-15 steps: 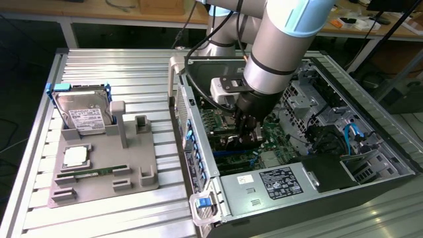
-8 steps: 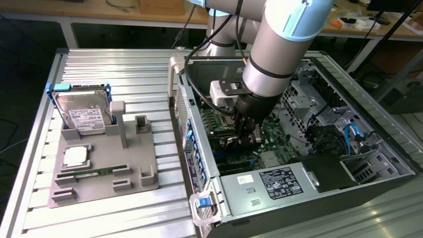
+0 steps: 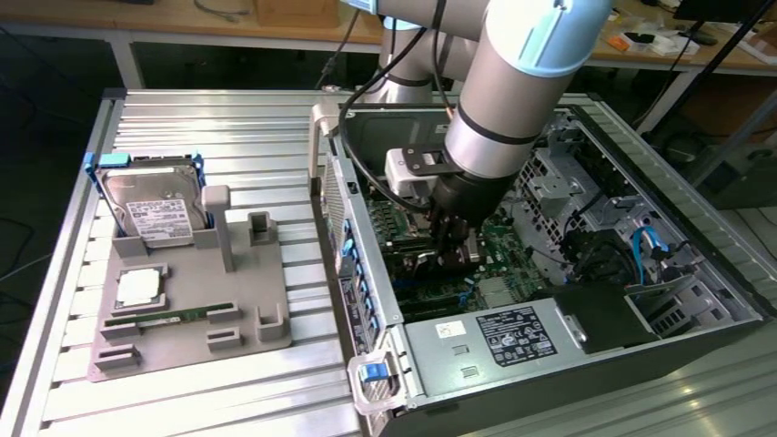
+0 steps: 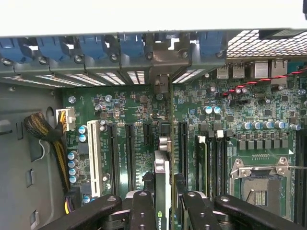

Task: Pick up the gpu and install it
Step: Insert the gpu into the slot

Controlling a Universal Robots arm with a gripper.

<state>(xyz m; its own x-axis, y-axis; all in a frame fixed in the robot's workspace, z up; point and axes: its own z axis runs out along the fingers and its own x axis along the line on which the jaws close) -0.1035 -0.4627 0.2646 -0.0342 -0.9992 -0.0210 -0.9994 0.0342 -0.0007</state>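
While the arm leans down into the open computer case [image 3: 364,300], the hand [image 3: 452,246] sits low over the motherboard [image 4: 139,110], closed on the gpu [image 4: 162,168]. In the wrist view the black fingers [image 4: 142,213] press on both faces of the card, gap narrow, card clamped between them.

Gpu look: seen edge-on, so it reads as a thin upright slab. Silvery metal strip along the top edge, dark sides, a thin green board edge on one side, and a small green logo patch near the fingers. It runs straight away from the hand toward the rear wall of the case, where the blue clips [image 4: 129,45] and vented slot covers line up.

Position: the card stands on edge between two long black expansion slots, with the white slot [image 4: 94,158] further off to one side and the empty CPU socket [image 4: 261,187] on the other. Cannot tell whether its lower edge is seated in a slot or just above it.

Exterior view: on the slatted metal surface [image 3: 206,118], at the exterior view's left of the case, a grey fixture tray [image 3: 243,300] carries a silver hard drive [image 3: 152,205] in a blue frame, a green memory stick [image 3: 170,316] and a small square chip [image 3: 140,287]. All well apart from the hand.
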